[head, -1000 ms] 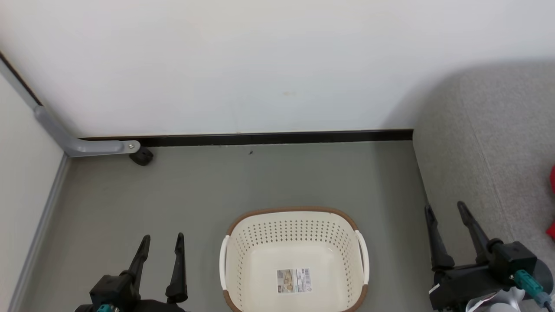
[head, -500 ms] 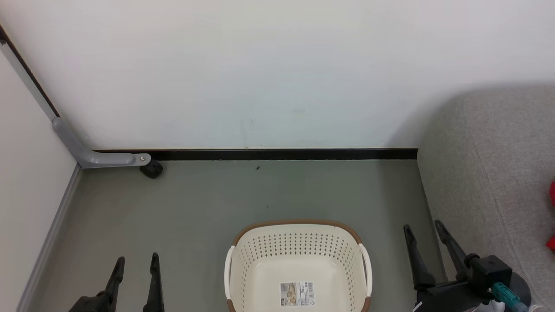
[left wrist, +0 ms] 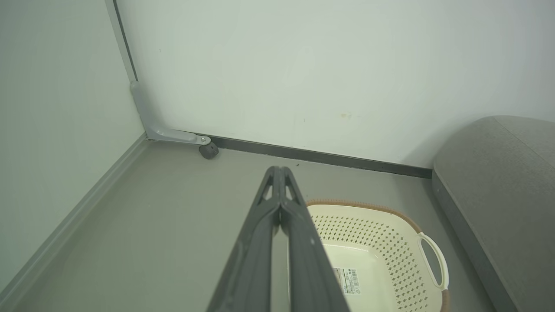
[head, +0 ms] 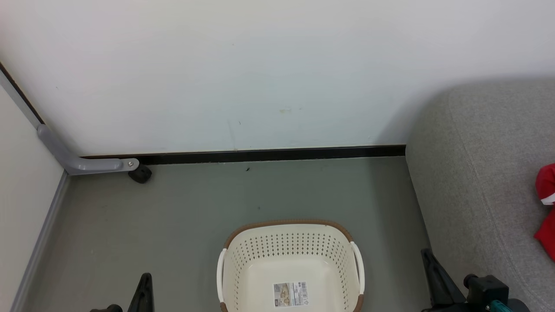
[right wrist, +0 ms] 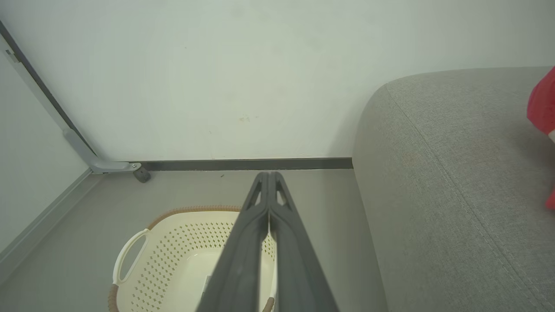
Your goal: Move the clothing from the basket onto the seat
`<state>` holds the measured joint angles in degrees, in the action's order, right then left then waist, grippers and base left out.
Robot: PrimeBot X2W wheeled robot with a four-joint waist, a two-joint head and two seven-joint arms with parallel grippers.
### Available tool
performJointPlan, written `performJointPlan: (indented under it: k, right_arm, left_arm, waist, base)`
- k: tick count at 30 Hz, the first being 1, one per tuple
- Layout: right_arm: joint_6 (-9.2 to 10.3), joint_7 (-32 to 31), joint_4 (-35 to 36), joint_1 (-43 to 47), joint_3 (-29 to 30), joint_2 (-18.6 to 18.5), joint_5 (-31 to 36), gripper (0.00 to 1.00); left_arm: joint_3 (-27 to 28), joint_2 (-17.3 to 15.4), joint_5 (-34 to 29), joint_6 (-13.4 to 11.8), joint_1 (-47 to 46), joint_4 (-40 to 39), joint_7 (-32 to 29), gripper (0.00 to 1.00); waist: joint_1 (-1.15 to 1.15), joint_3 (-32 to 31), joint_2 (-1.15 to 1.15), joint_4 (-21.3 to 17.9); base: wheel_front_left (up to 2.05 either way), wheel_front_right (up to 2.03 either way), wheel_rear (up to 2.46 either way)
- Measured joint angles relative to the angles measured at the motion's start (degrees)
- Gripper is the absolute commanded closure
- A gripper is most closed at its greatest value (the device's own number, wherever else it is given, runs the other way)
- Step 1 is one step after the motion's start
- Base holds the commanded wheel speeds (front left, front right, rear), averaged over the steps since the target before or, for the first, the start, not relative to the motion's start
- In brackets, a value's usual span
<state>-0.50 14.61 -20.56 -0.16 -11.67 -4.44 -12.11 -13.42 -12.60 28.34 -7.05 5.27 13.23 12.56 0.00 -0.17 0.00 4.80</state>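
The cream basket (head: 289, 255) stands on the grey floor, holding nothing but a paper label (head: 289, 294). Red clothing (head: 547, 208) lies on the grey seat (head: 481, 182) at the right edge. My left gripper (left wrist: 279, 171) is shut with nothing in it, above the floor left of the basket (left wrist: 381, 242); its tip (head: 146, 284) shows at the head view's bottom. My right gripper (right wrist: 269, 175) is shut and empty, between the basket (right wrist: 182, 255) and the seat (right wrist: 442, 182), where the clothing (right wrist: 544, 106) shows at the right edge. It also appears low (head: 429, 260) in the head view.
A white wall with a black baseboard (head: 269, 154) closes the back. A grey bracket with a black caster (head: 140, 173) sits in the left corner, beside a side wall (head: 21, 182).
Both grippers have gone from open to shut and dropped lower in the head view. The head view itself has shifted, bringing more of the red clothing on the seat into sight.
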Motion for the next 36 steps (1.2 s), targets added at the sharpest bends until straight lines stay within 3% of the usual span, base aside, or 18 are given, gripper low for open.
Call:
performJointPlan:
  k: [8,36]
  right_arm:
    - [-0.29,-1.5,-0.1,0.1,1.5,0.1,-4.4,1.0]
    - [-2.04,-8.1,0.5,-1.1,7.3,0.8,-29.0,1.0]
  left_arm:
    - [1.5,0.6,4.3,0.8,-0.1,0.4,-1.5,1.0]
    - [6.9,3.7,22.7,4.6,-2.3,1.5,-7.5,1.0]
  waist:
    - [0.0,0.0,0.0,-0.4]
    - [0.0,0.1,0.0,-1.8]
  base:
    - [0.0,0.0,0.0]
    - [0.0,0.0,0.0]
